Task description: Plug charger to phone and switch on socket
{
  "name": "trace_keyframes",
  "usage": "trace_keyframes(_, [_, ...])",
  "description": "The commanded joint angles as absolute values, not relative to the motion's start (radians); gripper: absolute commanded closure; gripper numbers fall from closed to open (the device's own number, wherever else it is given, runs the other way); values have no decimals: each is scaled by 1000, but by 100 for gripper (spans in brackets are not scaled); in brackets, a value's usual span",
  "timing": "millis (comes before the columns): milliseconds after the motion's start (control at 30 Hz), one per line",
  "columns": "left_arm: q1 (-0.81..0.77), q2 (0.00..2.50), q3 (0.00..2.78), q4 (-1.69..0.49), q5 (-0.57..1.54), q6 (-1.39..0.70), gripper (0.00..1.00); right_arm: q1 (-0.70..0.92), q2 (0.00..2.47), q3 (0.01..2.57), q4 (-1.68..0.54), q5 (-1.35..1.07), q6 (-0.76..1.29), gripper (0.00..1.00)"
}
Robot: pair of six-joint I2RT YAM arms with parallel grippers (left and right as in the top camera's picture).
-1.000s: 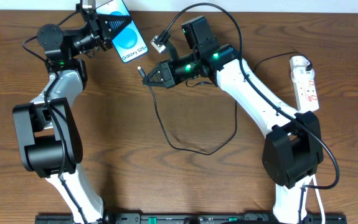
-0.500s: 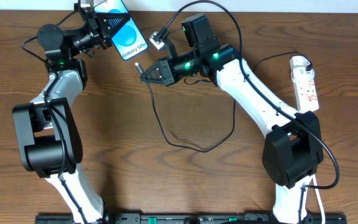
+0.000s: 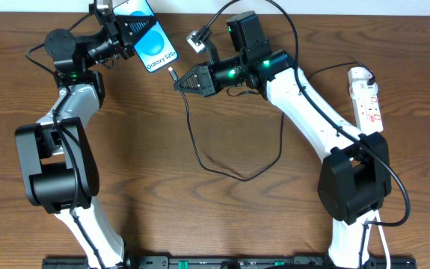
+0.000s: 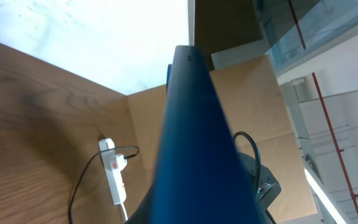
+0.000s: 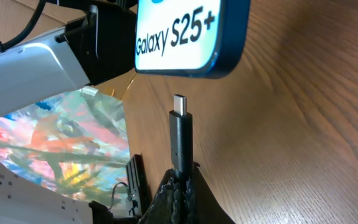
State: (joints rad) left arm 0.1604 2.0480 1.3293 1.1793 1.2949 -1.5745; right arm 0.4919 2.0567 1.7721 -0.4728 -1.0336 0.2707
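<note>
The phone [image 3: 153,46], blue-screened with a white "Galaxy S25+" strip, is held tilted above the table at the back left by my left gripper [image 3: 129,31], which is shut on it. In the left wrist view the phone [image 4: 194,143] fills the middle as a dark blue slab. My right gripper [image 3: 182,81] is shut on the charger [image 3: 200,157], a thin black cable looping over the table. Its plug tip [image 5: 180,101] points at the phone's bottom edge [image 5: 191,37] with a small gap. The socket [image 3: 367,99], a white power strip, lies at the far right.
A black box-shaped unit [image 3: 246,31] rides on the right arm, with a small camera [image 3: 196,40] on a black wire beside it. The socket also shows in the left wrist view [image 4: 113,177]. The wood table runs to a white back edge [image 3: 349,6].
My right gripper has carried the charger plug slightly up, from a little below the phone to just under its bottom edge. The phone and left arm have stayed still.
</note>
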Motion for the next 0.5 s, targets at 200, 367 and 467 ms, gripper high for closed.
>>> trace_keyframes(200, [133, 2035, 1337, 1195, 1296, -1568, 93, 491, 2054, 1781, -464, -1053, 284, 99])
trace_keyframes(367, [133, 2035, 1337, 1195, 1305, -1567, 92, 491, 2054, 1781, -464, -1053, 284, 99])
trace_keyframes(467, [133, 2035, 1337, 1195, 1314, -1560, 92, 490, 2054, 1781, -464, -1053, 284, 99])
